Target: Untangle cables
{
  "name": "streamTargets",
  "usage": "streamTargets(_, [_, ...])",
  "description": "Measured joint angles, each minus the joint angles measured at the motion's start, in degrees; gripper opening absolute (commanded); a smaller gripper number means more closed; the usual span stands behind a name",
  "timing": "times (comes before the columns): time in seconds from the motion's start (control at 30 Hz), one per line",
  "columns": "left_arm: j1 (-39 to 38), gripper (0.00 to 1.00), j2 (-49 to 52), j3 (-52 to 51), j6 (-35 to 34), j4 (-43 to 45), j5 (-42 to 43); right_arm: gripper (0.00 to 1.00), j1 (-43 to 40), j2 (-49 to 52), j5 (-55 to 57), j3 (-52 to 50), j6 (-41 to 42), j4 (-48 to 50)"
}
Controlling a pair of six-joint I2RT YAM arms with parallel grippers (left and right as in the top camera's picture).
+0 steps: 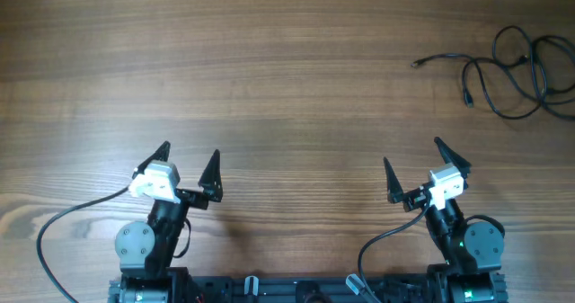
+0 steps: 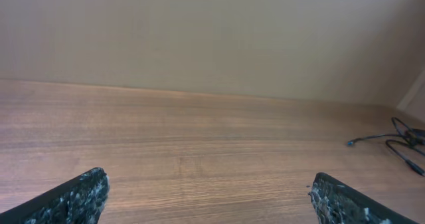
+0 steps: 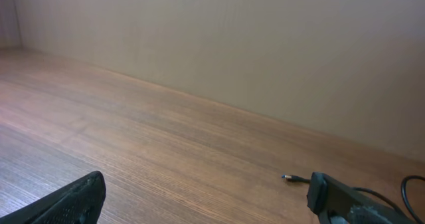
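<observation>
The cables (image 1: 521, 74) are thin black cords lying in loose overlapping loops at the table's far right, with plug ends reaching left (image 1: 417, 64) and down (image 1: 469, 99). They also show at the right edge of the left wrist view (image 2: 398, 139), and one plug tip shows in the right wrist view (image 3: 287, 177). My left gripper (image 1: 190, 160) is open and empty at the near left, far from the cables. My right gripper (image 1: 413, 157) is open and empty at the near right, nearer than the cables and a little left of them.
The wooden table (image 1: 269, 69) ends at a plain beige wall (image 2: 212, 31) at the back. Thick black arm wires curve over the table near each arm base (image 1: 63, 218).
</observation>
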Motion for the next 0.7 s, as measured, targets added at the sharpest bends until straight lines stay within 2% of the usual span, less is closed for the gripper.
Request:
streamTargets(0.17, [0.00,1.00,-3.37,-2.82,0.00,-3.45,-0.35,1.00,0.00,0.00,-0.02,0.00,0.00,0.00])
streamTargets(0.7, [0.00,1.00,-4.28,-2.97,0.00,-3.48,-0.42,1.00,0.00,0.00,-0.02,0.00,0.00,0.02])
